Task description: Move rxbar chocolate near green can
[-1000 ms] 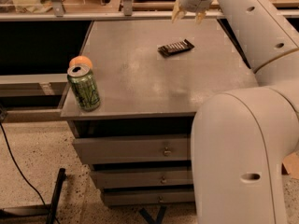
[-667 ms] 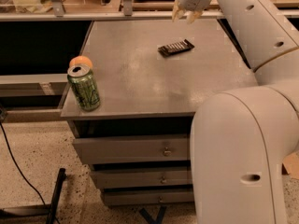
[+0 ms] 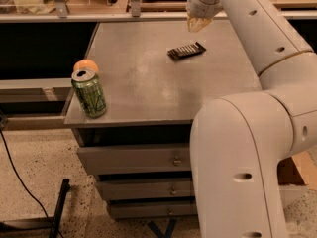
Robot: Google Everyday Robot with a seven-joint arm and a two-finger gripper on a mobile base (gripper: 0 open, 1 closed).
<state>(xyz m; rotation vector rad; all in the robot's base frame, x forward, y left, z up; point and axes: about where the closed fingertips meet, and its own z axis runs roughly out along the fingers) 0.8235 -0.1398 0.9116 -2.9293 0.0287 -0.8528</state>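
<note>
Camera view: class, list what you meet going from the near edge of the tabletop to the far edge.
green can → orange fruit → rxbar chocolate → gripper, hovering above the far part of the table.

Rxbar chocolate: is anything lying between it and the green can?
Nothing visible: bare tabletop between bar and can. The orange sits just behind the can, off that line. The gripper hovers beyond the bar.
</note>
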